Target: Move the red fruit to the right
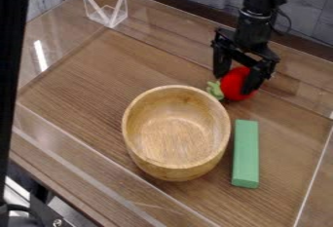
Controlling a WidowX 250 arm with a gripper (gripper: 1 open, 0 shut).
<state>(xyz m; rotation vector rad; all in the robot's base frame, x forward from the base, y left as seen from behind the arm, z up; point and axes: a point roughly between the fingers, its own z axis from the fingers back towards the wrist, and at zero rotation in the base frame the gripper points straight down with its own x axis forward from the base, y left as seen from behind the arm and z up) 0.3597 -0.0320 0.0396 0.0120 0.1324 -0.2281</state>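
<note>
My claw (242,75) straddles the fruit (235,83) on the table (92,85), fingers spread; looks released, though contact's unclear.

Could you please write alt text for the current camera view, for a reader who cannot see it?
A black robot gripper points down with open jaws either side of a small red fruit on a wooden table. In front sits an empty wooden bowl, with a flat green block lying to its right.
</note>
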